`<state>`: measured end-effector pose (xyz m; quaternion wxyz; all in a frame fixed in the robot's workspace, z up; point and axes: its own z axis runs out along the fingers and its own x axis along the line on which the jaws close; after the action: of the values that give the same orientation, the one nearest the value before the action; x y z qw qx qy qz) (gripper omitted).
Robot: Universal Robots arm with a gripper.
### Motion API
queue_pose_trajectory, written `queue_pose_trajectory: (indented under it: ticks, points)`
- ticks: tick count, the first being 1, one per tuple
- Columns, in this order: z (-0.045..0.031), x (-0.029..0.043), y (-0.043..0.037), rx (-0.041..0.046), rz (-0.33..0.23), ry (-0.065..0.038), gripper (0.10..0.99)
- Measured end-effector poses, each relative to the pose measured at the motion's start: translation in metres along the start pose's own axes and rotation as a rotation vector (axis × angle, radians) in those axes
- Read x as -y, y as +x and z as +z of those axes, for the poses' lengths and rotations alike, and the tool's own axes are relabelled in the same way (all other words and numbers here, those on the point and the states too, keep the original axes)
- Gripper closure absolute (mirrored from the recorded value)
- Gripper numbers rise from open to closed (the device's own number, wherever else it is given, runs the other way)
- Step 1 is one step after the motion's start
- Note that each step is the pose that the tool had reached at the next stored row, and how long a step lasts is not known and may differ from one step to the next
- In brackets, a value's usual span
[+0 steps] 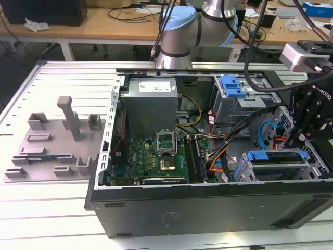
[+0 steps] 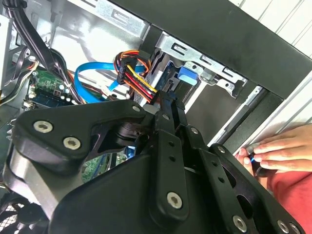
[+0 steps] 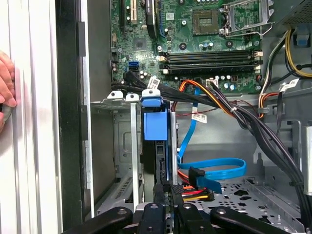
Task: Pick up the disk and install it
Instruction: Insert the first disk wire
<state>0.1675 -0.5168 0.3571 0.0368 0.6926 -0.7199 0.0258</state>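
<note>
Now the disk (image 1: pixel 276 157) sits in the drive cage (image 1: pixel 315 167), lower right of the exterior view; in the first wrist view the narrow gripper (image 3: pixel 169 189) meets its end. Better push straight, avoiding cables (image 3: pixel 258 127).

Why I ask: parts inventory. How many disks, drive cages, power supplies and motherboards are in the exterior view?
Disk: 1
Drive cages: 2
Power supply: 1
Motherboard: 1
Total: 5
</note>
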Motion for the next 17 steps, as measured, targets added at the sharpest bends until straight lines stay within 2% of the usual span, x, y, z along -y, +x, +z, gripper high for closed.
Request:
queue_pose_trajectory:
  ticks: [17]
  points:
    - [0.0047,0.0009,0.0002,0.0000,0.000,0.000,0.922]
